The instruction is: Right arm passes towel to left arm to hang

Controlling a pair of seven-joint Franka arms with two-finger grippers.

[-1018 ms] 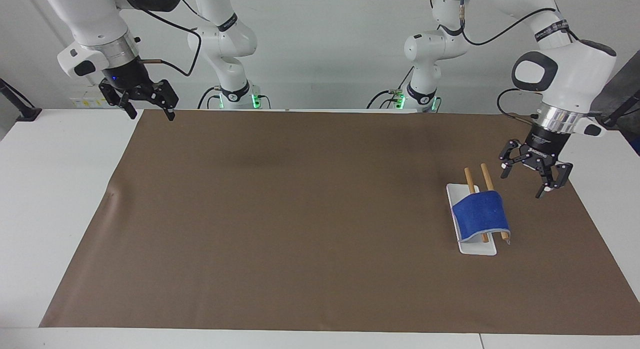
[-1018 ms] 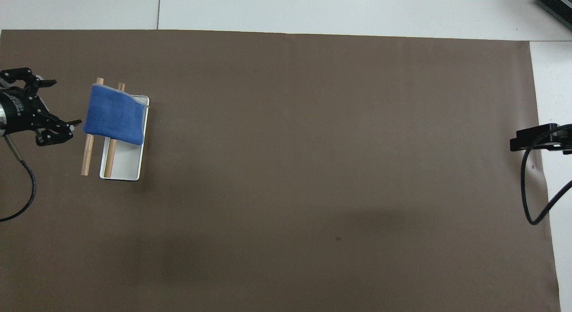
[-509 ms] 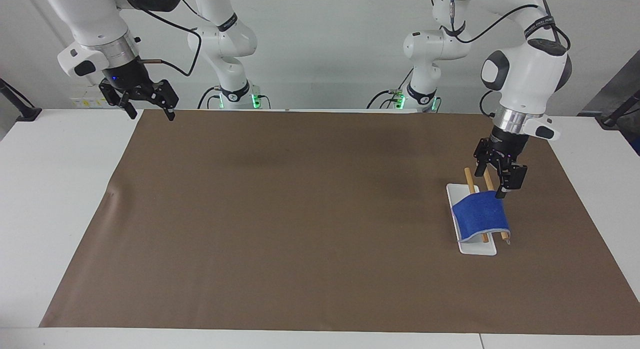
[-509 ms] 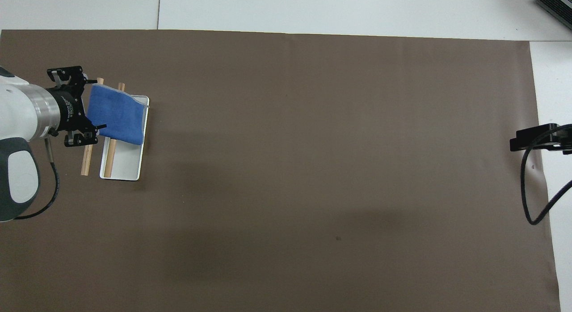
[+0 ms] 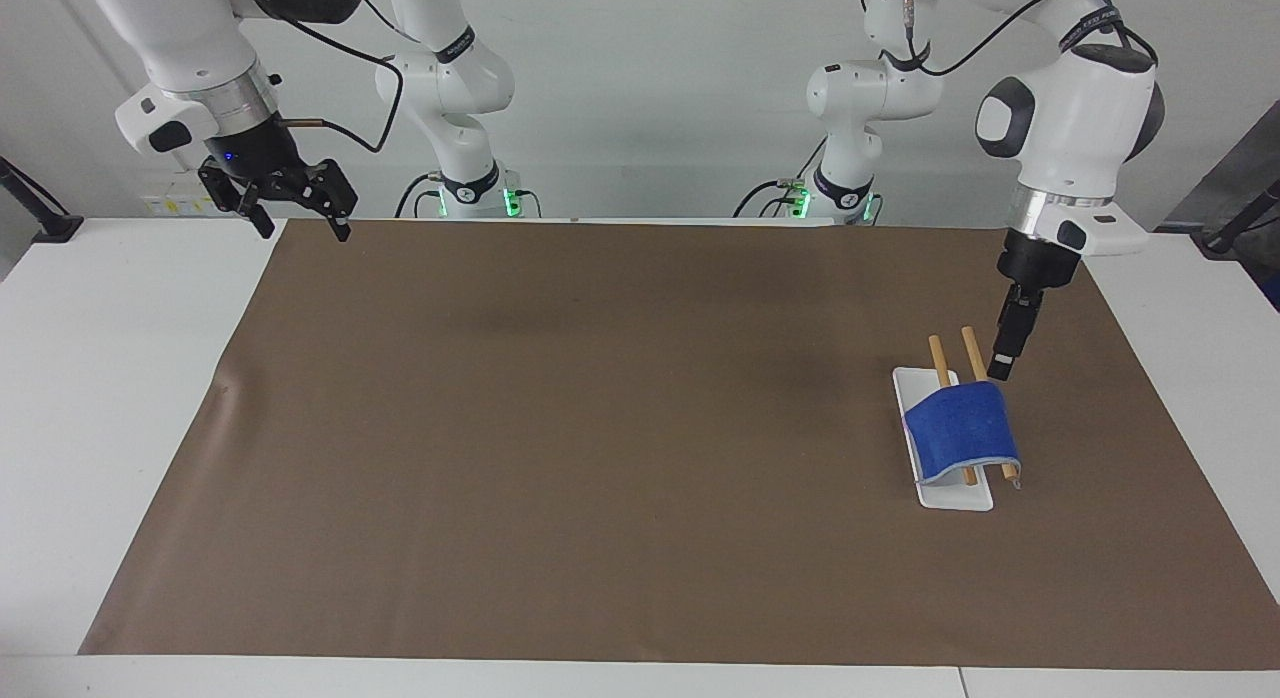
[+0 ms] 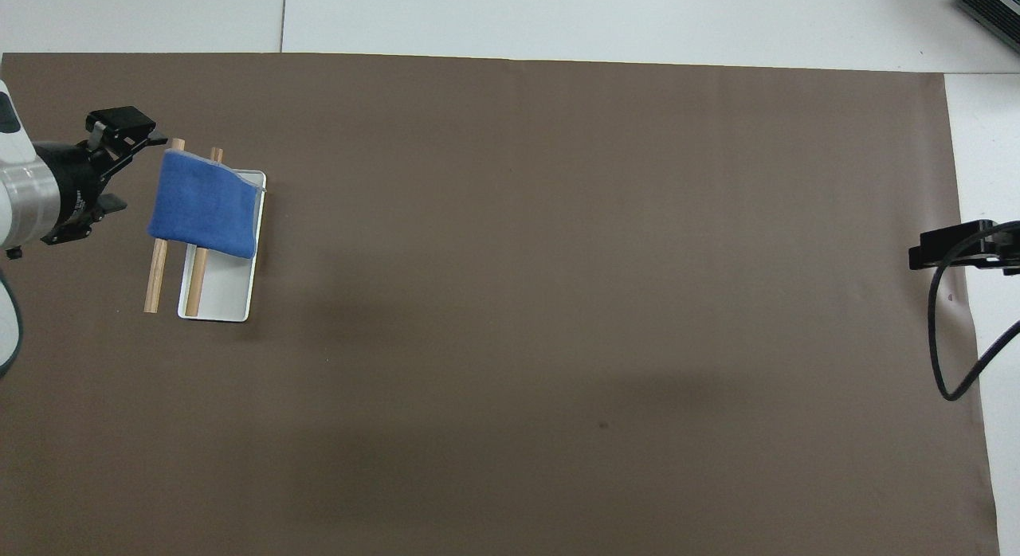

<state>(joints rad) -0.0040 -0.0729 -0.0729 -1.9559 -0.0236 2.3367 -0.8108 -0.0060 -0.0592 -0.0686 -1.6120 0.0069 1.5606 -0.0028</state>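
Observation:
The royal blue towel lies draped over two wooden rods, one over a white tray and one beside it, toward the left arm's end of the table. It also shows in the overhead view. My left gripper hangs open and empty, seen edge-on, high over the table by the towel's corner nearest the robots, beside the outer rod. I see no contact with the towel. In the overhead view the left gripper stands beside the towel. My right gripper is open and empty, and waits raised over the corner of the mat at the right arm's end.
A brown mat covers most of the white table. The rods' bare ends stick out past the towel. The right gripper's tip and cable show at the mat's edge.
The left gripper swung in from beside the rods to the towel's near corner and turned its wrist edge-on, then lifted a little. The towel and the right arm have not moved.

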